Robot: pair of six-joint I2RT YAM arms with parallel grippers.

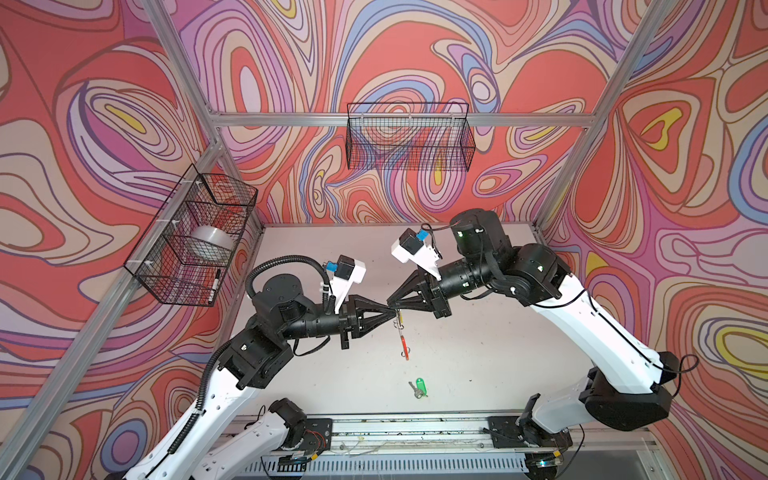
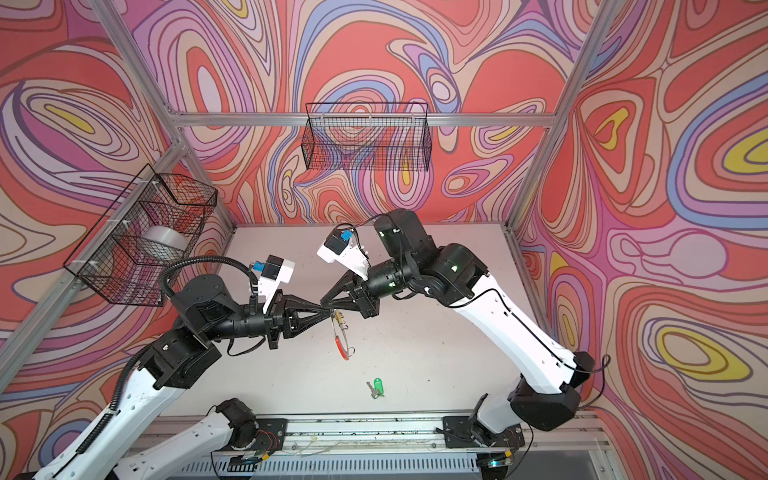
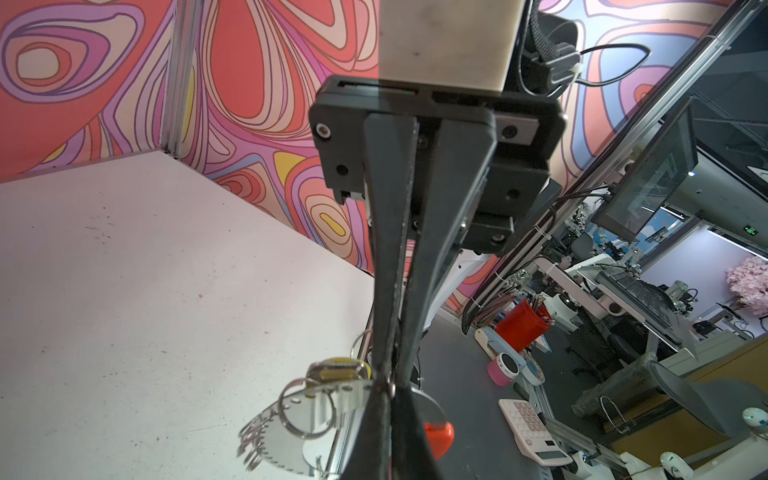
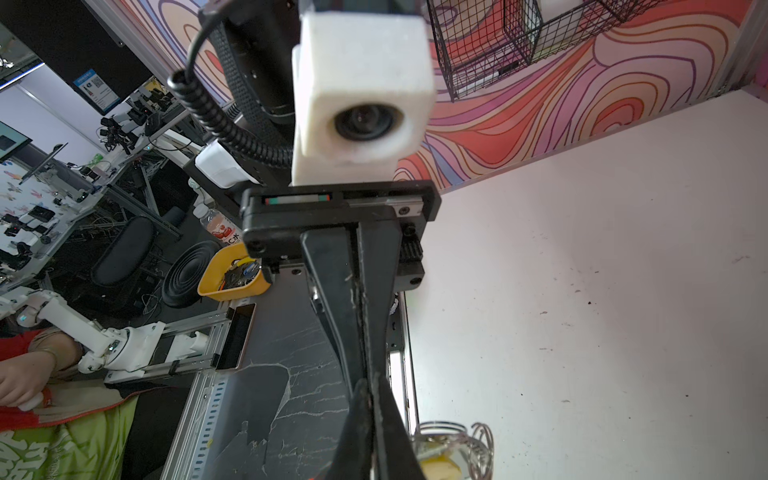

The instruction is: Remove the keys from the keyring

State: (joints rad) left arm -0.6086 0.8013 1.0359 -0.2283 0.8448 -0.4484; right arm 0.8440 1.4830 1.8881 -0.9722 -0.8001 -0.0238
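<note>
- Above the tabletop, the keyring hung on edge, red segment low, with the yellow-tagged key near its top.
- At its upper edge the right pincer gripped it; the left pincer was clenched tip to tip beside it, its catch unclear.
- Well apart, the green-tagged key lay on the tabletop.

keyring hanging centre, loose key on table before it

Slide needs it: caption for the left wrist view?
Left hand and right hand shut, tips meeting at the hanging keyring, yellow-tagged key beside them.
</note>
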